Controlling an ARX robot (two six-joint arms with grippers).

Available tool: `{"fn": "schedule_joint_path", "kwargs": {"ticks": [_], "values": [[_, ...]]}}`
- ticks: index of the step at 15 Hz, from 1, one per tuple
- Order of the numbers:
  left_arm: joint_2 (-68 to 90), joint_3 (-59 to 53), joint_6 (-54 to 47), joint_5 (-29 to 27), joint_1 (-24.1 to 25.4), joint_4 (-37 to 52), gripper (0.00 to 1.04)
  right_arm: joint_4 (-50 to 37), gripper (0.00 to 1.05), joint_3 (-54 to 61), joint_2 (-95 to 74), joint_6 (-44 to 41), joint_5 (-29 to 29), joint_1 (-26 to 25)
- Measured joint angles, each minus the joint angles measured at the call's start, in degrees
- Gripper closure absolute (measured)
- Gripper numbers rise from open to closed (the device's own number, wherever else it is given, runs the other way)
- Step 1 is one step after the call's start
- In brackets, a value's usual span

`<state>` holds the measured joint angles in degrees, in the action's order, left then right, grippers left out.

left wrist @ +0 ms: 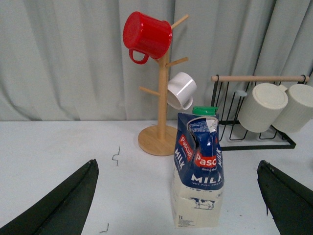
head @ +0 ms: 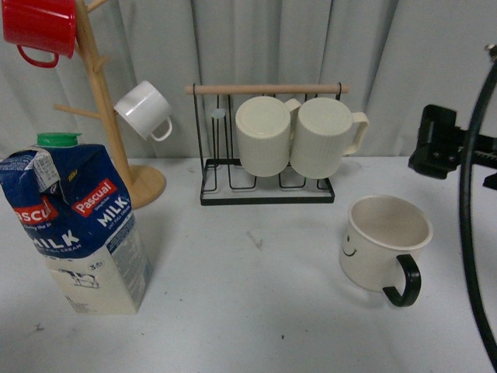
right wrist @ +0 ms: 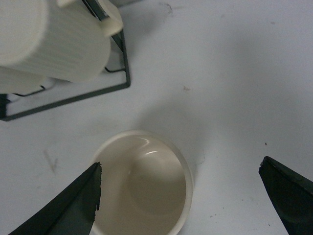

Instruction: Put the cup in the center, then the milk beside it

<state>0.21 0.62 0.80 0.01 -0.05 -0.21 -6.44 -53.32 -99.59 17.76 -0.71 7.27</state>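
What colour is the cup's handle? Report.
Black; the handle of the cup shows best in front view.

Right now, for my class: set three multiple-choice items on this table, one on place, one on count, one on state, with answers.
1. From the front, where is the milk relative to the cup? A) left B) behind C) on top
2. How many ribbed cream mugs hang on the black wire rack? A) one B) two C) four
3. The right hand is: A) shut on the cup B) shut on the milk C) open over the cup

1 A: milk front-left, cup front-right.
2 B: two sit side by side.
3 C: its fingers stand wide apart, with the cup's mouth below between them.
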Motion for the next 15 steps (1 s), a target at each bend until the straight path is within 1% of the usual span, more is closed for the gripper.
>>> {"fn": "schedule_joint_path", "kwargs": {"ticks": [3,7,11,12,14,15], "values": [[0.0,0.0,0.0,-0.02,0.0,0.0,0.07,5.99,0.06,-5.33,-7.78,1.09,-1.4,0.59],[0.02,0.0,0.0,-0.02,0.0,0.02,0.07,7.08,0.06,-9.6,-12.35,1.49,-1.95,1.57],[0.0,0.0,0.0,0.0,0.0,0.02,0.07,8.5,0.06,-10.27,-16.65,1.75,-1.27,3.5],[0.0,0.0,0.0,-0.02,0.0,0.0,0.07,8.61,0.1,-10.32,-16.74,1.95,-1.31,3.48],[0.0,0.0,0.0,-0.02,0.0,0.02,0.07,8.5,0.32,-10.47,-17.22,1.95,-1.57,3.17],[0.0,0.0,0.0,-0.02,0.0,0.0,0.07,8.63,0.45,-10.47,-17.44,1.95,-1.57,3.15]]}}
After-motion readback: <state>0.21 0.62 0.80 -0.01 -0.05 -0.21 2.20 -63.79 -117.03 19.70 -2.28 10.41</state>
